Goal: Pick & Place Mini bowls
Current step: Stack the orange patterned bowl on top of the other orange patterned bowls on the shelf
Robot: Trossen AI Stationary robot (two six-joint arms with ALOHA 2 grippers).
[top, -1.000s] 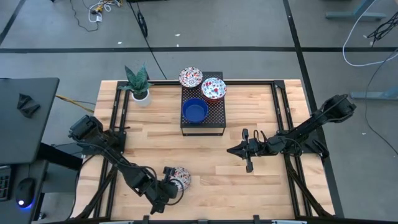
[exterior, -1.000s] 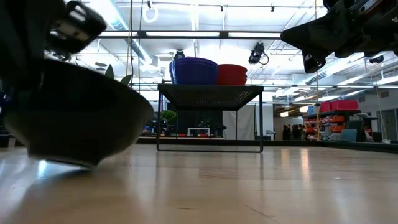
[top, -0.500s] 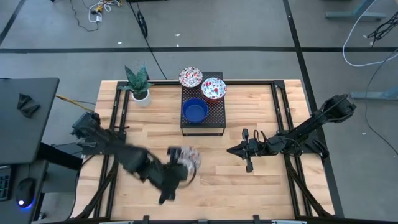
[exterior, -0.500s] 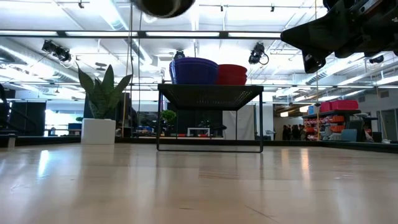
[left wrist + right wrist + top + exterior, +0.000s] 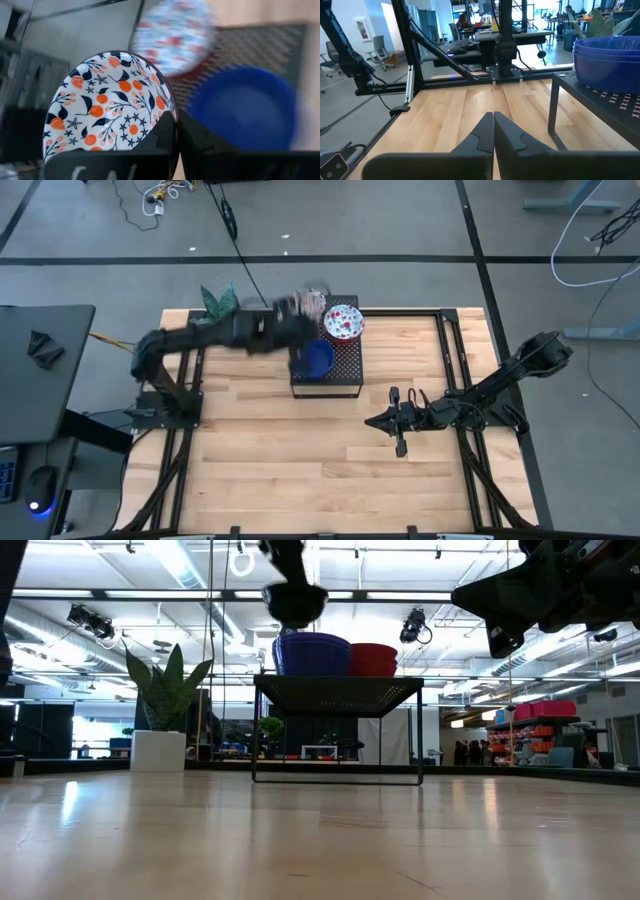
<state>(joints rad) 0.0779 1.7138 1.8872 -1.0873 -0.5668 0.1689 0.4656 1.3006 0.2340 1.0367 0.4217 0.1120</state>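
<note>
Here the near half of the wooden bench [image 5: 300,470] lies bare, seen from above. At mid-depth on the robot's right, the right gripper [image 5: 398,421] hangs above the planks, its fingers [image 5: 485,135] pressed together with nothing between them, pointing left across the bench, past the front of the black perforated stand [image 5: 345,365].

Farther back, the left gripper [image 5: 300,310] reaches across above the stand's back left corner, fingers [image 5: 167,140] clamped on the rim of a white floral mini bowl [image 5: 107,107] held tilted on edge in the air. From bench level that bowl [image 5: 296,602] shows dark, above the stack on the stand.

On the stand sit a cobalt blue mini bowl [image 5: 316,358] toward the front and a red-and-blue floral mini bowl [image 5: 343,321] at the back right. The low view shows the blue bowls [image 5: 312,653] stacked, with red-toned bowls [image 5: 373,659] beside them.

At the far left corner of the bench, a snake plant in a white pot [image 5: 160,730] stands partly hidden by the left arm.
</note>
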